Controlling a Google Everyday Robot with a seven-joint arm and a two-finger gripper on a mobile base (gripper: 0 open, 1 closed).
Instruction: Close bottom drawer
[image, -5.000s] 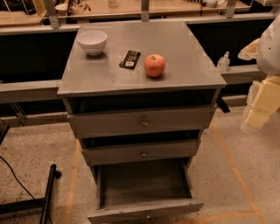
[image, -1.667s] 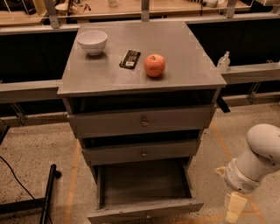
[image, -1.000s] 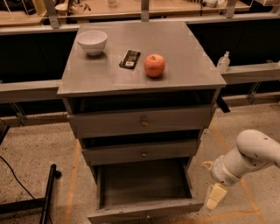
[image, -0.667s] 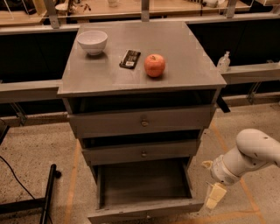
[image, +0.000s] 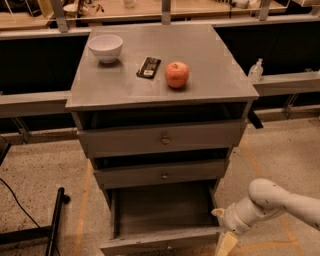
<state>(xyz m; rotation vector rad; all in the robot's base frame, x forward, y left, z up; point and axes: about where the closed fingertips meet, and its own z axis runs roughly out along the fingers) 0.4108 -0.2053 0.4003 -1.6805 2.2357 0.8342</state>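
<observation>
The bottom drawer (image: 160, 242) of the grey cabinet (image: 160, 85) is pulled far out, its shallow grey tray showing bare. Its flat front runs along the lower edge of the view. My gripper (image: 226, 243) hangs at the lower right, on the end of a white arm (image: 270, 202), right beside the drawer front's right end. I cannot tell whether it touches the front. The middle drawer (image: 162, 173) and top drawer (image: 162, 138) above stand slightly out.
On the cabinet top sit a white bowl (image: 105, 47), a dark flat packet (image: 148, 67) and a red apple (image: 177, 74). A small bottle (image: 255, 70) stands on a ledge at the right. A black bar (image: 55, 220) lies on the floor at the left.
The arm has come down from high on the right to floor level, then moved left toward the bottom drawer's right front corner. The drawer has not moved.
</observation>
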